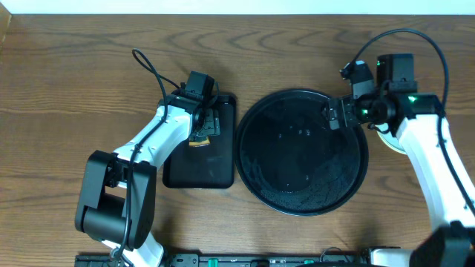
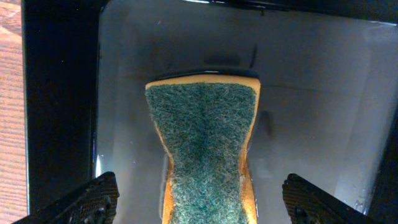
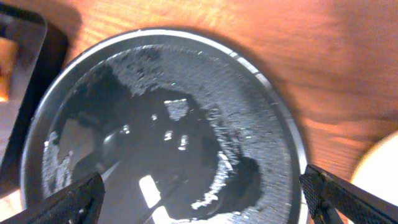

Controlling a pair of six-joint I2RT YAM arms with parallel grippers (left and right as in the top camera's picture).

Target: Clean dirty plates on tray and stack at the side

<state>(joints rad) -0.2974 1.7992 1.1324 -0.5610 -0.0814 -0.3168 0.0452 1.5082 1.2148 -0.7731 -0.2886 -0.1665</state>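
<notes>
Plates (image 1: 393,142) show only as a pale yellowish sliver on the table just beside the right edge of the round black tray (image 1: 297,182), the rest covered by the right arm; how many lie there cannot be told. The right wrist view catches the same pale curve, cut off at its lower right corner and blurred. The tray's floor is wet, with patches of droplets or foam (which of the two is hard to say) ringing a darker middle.

The right gripper (image 1: 334,115) hangs over the tray's upper right rim with its fingers wide apart and nothing between them, the forearm running back toward the lower right corner of the table. The left arm reaches up and to the right from its base, elbow bent, and its gripper (image 2: 200,190) points down into the rectangular black tray (image 1: 200,167) that sits just left of the round one. Its fingers also stand wide apart, one on each side of a sponge (image 2: 202,124) lying green scouring face up on the tray floor. The sponge's near end runs out of the picture, so contact there cannot be judged; the visible fingertips are clear of it.
</notes>
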